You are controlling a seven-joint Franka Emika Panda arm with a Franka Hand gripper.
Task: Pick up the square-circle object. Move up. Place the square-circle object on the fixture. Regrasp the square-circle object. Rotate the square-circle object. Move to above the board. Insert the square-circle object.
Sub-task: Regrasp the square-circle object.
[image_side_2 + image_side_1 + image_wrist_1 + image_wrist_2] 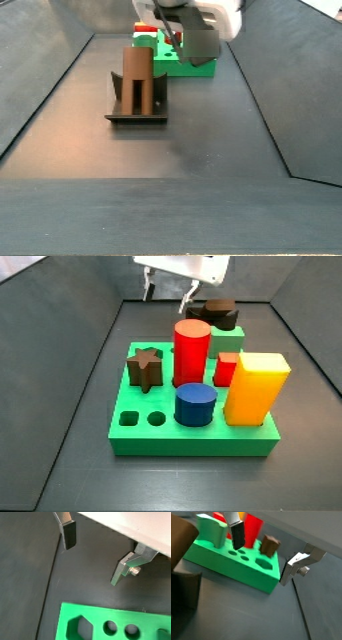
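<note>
The square-circle object (134,72) is a tall brown piece standing upright on the dark fixture (136,114), in front of the green board (185,66). My gripper (201,42) hangs to the right of the fixture and further back, near the board, apart from the object. In both wrist views the gripper (91,564) (261,564) is open, with nothing between the fingers (67,536). In a side view the gripper (170,294) is behind the board's far edge. A blurred brown shape (181,539) at the edge of a wrist view may be the object.
The green board (201,441) holds a brown star (144,368), a red cylinder (193,348), a blue cylinder (195,404), a yellow block (258,388), a green block and a small red block (214,310). Empty holes (110,628) show along one edge. Dark sloping walls bound the floor.
</note>
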